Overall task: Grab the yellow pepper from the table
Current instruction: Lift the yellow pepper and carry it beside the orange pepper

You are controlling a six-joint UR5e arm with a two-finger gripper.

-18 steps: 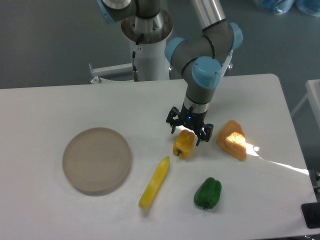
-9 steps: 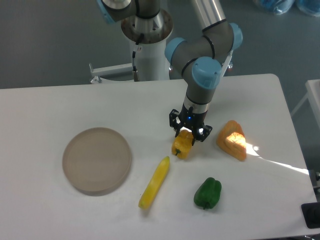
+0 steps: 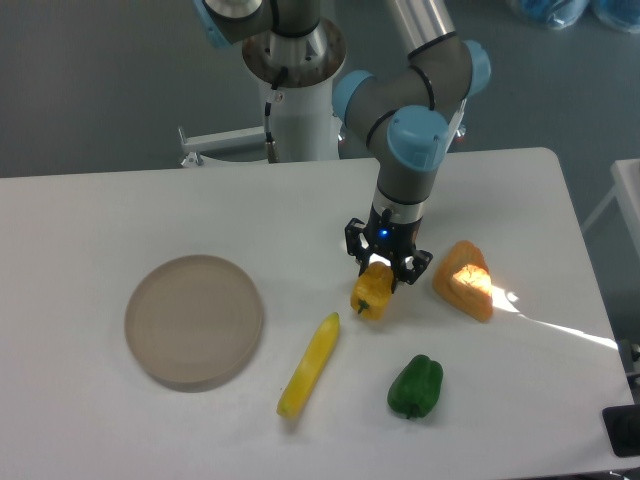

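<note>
White table (image 3: pixel 100 220) with plate (image 3: pixel 195 320), peppers (image 3: pixel 415 386)

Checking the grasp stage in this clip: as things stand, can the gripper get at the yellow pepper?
Probably yes. The gripper sits right over the yellow pepper, fingers closed about its top. The orange wedge and banana lie apart, so nothing blocks it.

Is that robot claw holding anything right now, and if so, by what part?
Yes: the tool is closed on the yellow pepper, gripping its upper end, with the rest of the pepper hanging below the fingers.
</note>
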